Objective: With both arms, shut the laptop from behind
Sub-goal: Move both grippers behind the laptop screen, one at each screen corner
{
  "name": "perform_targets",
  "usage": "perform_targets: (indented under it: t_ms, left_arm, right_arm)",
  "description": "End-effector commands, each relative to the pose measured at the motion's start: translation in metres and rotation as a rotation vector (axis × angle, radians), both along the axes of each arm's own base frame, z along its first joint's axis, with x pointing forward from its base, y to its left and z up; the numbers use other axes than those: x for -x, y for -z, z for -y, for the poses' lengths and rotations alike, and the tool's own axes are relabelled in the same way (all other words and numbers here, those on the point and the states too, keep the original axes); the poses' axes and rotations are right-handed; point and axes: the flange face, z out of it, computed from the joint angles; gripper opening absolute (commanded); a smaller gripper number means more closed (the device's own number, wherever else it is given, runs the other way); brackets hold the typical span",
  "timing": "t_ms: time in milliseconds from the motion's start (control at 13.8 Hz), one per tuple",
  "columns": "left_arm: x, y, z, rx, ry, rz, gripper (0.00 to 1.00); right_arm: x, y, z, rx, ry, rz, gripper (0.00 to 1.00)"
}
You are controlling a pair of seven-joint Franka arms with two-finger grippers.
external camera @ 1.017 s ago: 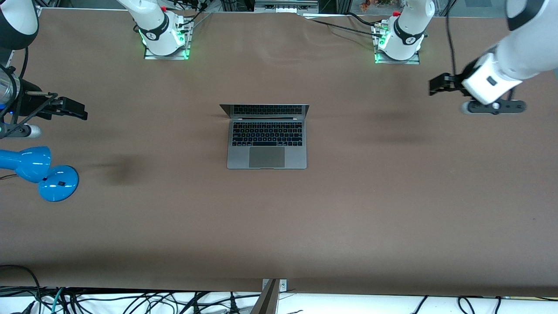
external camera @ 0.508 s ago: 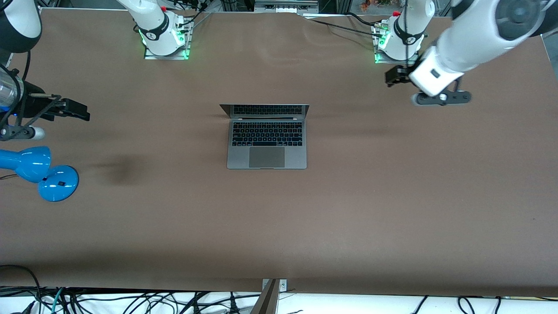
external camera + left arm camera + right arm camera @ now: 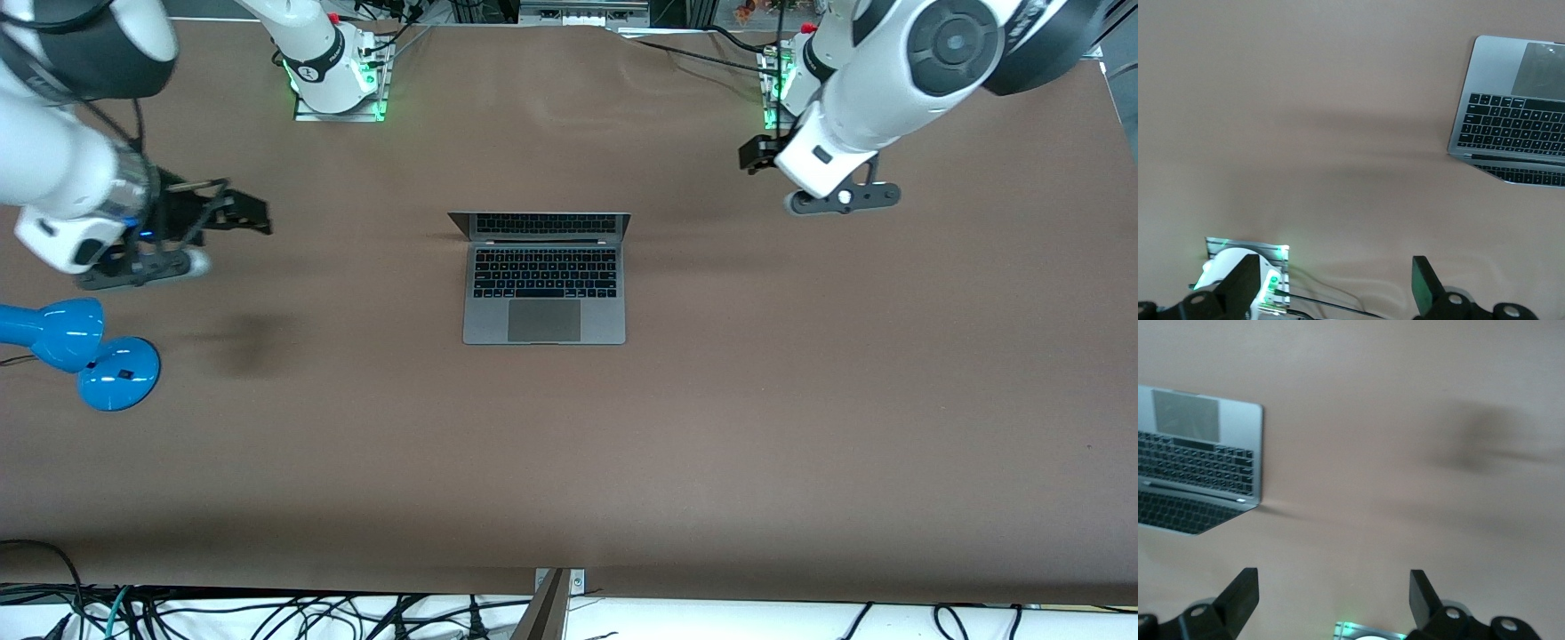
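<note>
laptop (image 3: pixel 544 277) open on table (image 3: pixel 800 400); left gripper (image 3: pixel 754 156), right gripper (image 3: pixel 253 210) jaws apart, empty.

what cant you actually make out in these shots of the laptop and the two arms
- Laptop lid's outer face: unseen in the front view, since it faces away from the camera.
- Laptop body: cut off by the frame edge in both wrist views.
- Blue desk lamp: cut off by the edge of the front view.
- Left gripper, over bare table: in the front view its own wrist covers most of it.
- Right gripper: open, its finger bases cropped in the right wrist view.
</note>
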Motion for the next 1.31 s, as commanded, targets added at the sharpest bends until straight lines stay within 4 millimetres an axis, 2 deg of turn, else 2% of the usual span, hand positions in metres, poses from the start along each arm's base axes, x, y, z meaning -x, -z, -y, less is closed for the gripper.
perform_targets:
  t_ms: [0,145,363,508,581,654,799,872,944,1017,1089,1235]
  left_arm:
    - [-0.002,0.020,0.023,0.029,-0.035,-0.030,1.00]
    - [-0.001,0.027,0.037,0.042,-0.042,-0.029,1.00]
    - [0.001,0.040,0.060,0.083,-0.056,-0.044,1.00]
    - [0.011,0.052,0.086,0.094,-0.055,-0.041,1.00]
    - [0.013,0.063,0.093,0.098,-0.064,-0.050,1.00]
    - [0.019,0.072,0.105,0.100,-0.067,-0.058,1.00]
    - [0.033,0.089,0.130,0.095,-0.082,-0.080,0.99]
    - [0.041,0.095,0.142,0.096,-0.079,-0.087,0.97]
    - [0.047,0.100,0.151,0.099,-0.073,-0.096,0.93]
    - [0.052,0.104,0.158,0.095,-0.068,-0.106,0.87]
    - [0.057,0.106,0.163,0.095,-0.055,-0.112,0.72]
    - [0.067,0.107,0.174,0.094,-0.030,-0.114,0.25]
  right_arm:
    - [0.014,0.001,-0.043,-0.011,0.097,-0.057,0.99]
    - [0.030,0.006,-0.083,-0.002,0.168,-0.123,0.99]
    - [0.046,0.015,-0.130,0.024,0.187,-0.156,0.99]
    - [0.051,0.028,-0.150,0.030,0.229,-0.200,0.99]
    - [0.057,0.036,-0.164,0.036,0.218,-0.217,0.99]
    - [0.062,0.039,-0.173,0.040,0.200,-0.226,0.92]
    - [0.072,0.051,-0.187,0.074,0.219,-0.286,0.67]
    - [0.076,0.060,-0.194,0.061,0.233,-0.346,0.50]
    - [0.078,0.071,-0.198,0.060,0.238,-0.398,0.39]
    - [0.078,0.078,-0.201,0.063,0.235,-0.419,0.33]
    - [0.080,0.087,-0.207,0.072,0.222,-0.429,0.30]
    - [0.081,0.105,-0.215,0.075,0.206,-0.464,0.26]
